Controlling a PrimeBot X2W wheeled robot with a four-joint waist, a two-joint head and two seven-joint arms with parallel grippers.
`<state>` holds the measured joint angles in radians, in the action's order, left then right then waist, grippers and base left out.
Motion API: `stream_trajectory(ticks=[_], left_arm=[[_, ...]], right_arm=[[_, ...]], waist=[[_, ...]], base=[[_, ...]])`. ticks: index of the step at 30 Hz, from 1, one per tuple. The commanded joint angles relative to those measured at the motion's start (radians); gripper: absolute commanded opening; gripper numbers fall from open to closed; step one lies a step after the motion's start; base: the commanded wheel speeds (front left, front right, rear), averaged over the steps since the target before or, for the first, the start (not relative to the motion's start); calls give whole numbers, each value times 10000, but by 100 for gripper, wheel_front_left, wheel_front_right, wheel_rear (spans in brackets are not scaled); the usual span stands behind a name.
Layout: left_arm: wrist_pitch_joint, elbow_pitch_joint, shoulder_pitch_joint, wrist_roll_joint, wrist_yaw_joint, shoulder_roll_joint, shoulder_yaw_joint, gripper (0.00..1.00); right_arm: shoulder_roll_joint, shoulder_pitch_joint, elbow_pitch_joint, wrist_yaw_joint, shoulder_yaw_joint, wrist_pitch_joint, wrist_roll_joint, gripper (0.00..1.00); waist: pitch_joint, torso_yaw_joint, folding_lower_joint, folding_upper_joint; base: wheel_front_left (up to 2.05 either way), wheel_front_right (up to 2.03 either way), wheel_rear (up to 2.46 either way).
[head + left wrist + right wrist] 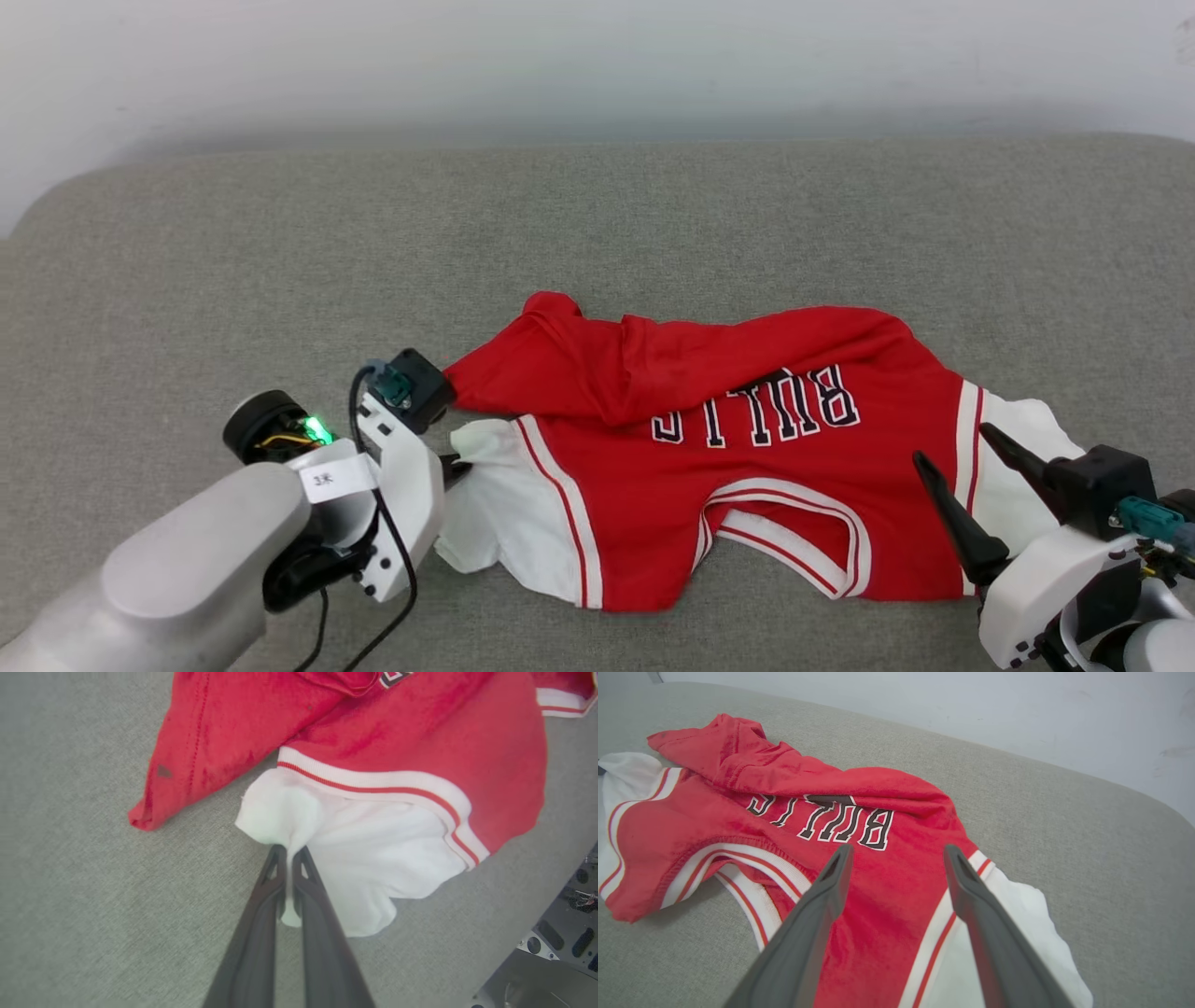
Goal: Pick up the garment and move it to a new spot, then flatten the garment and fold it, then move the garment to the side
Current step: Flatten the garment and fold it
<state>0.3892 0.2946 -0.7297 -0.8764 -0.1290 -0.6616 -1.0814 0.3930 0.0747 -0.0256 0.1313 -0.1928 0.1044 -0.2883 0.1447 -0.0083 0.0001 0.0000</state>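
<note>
Left gripper: the left gripper [289,851], two long dark fingers, is clamped on a tuck of the white cotton left sleeve [364,858], at the shirt's 9 o'clock edge.
Garment: the garment [747,467], a red jersey-style T-shirt with striped white-and-red trim and dark chest lettering, lies rumpled mid-way across the grey woven cushion [653,224]. Its collar points to 6 o'clock and its lower body is flopped over from 12 o'clock onto the lettering.
Right gripper: the right gripper [952,446] has its fingers spread wide and holds nothing. It is poised over the striped seam of the white right sleeve [1022,420] at 3 o'clock; I cannot tell whether the tips touch.
Progress: early, by my reading. One sleeve is gripped and the other not yet. Lifting, relocating, flattening, folding and setting aside all appear undone.
</note>
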Motion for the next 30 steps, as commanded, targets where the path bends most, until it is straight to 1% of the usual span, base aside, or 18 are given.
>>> stream_trajectory(ticks=[1,8,12,14,17,22,25,30], left_arm=[[-36,-200,-36,-37,103,-287,133,0],[536,-1173,-11,19,692,-1663,369,0],[705,-1113,-90,-42,913,-2012,482,0],[664,-1025,-122,0,970,-1994,498,0],[479,-609,-154,77,1031,-1815,503,0],[-40,501,-265,295,957,-1303,442,0],[-306,1288,-294,384,860,-952,353,0],[-474,2495,-83,434,529,-446,17,0]], right_arm=[[-86,-171,-54,-11,47,-96,-75,100],[-183,-171,-167,-11,39,-266,-106,100],[-205,106,-196,-11,2,-355,-139,100],[-203,160,-214,-11,3,-378,-141,100],[-210,351,-268,-11,-2,-435,-143,100],[-177,638,-382,-11,22,-510,-92,100],[-161,767,-455,-11,1,-547,-100,100],[-144,780,-592,-11,18,-592,-99,100]], waist=[[-103,112,-1,0],[-23,140,-1,0],[307,3,-1,0],[396,-42,-1,0],[647,-213,-1,0],[951,-474,-1,0],[1041,-582,-1,0],[980,-604,-1,0]], base=[[0,0,0],[0,0,0],[0,0,0],[0,0,0],[0,0,0],[0,0,0],[0,0,0],[0,0,0]])
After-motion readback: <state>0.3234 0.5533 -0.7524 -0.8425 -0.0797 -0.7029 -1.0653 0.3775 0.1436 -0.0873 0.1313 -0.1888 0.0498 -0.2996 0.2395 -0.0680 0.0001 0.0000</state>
